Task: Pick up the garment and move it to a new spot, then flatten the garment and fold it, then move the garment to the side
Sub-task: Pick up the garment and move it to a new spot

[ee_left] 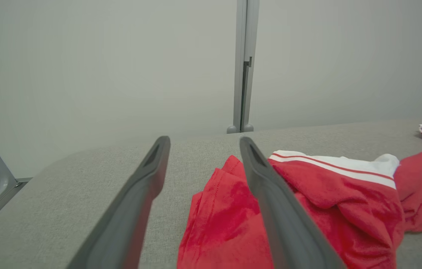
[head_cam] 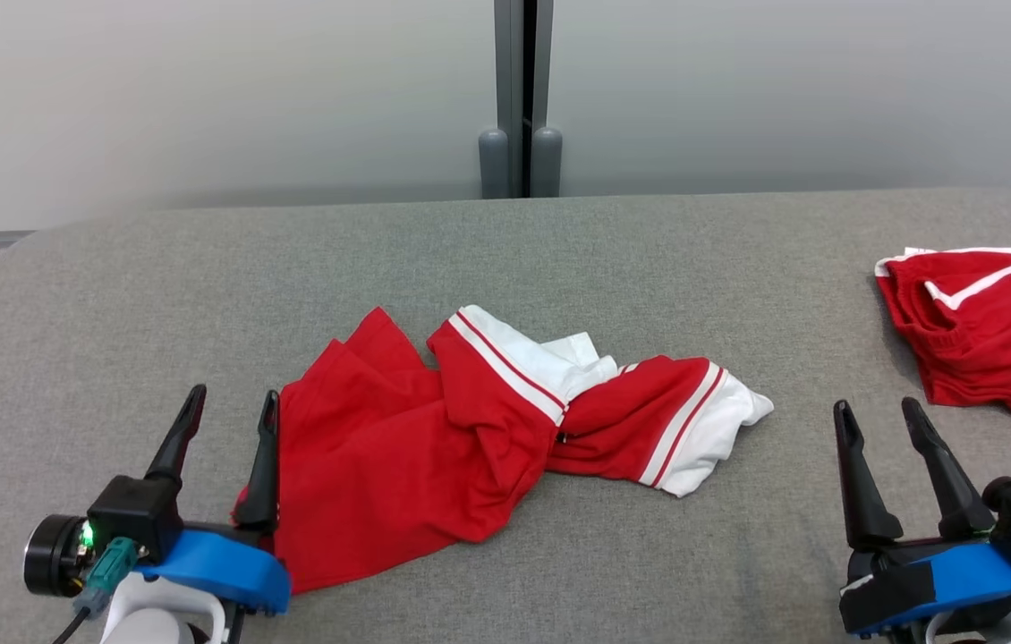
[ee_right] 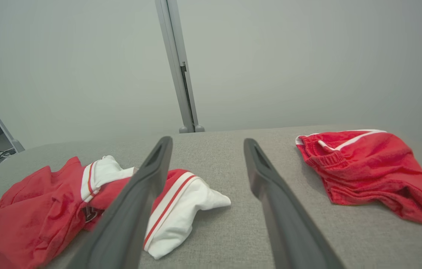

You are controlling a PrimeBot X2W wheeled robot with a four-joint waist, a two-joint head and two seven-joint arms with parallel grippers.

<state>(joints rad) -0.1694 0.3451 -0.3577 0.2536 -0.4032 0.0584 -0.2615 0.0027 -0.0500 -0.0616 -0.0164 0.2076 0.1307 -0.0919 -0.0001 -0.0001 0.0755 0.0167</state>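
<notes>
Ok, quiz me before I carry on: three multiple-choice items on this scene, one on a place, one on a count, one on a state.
1. Where does the crumpled red and white garment lie?
A. Mid-surface, next to the left gripper
B. At the far right edge
C. Hanging off the front edge

2. How many garments lie on the grey surface?
A. One
B. Two
C. Three

3. How do the grippers stand?
A. Both open, holding nothing
B. Left shut on cloth
C. Right shut on cloth

Answers:
1 A: its red edge lies by the left gripper's fingers.
2 B: a second red garment lies at the far right.
3 A: the left gripper and the right gripper each show spread fingers with nothing pinched.
</notes>
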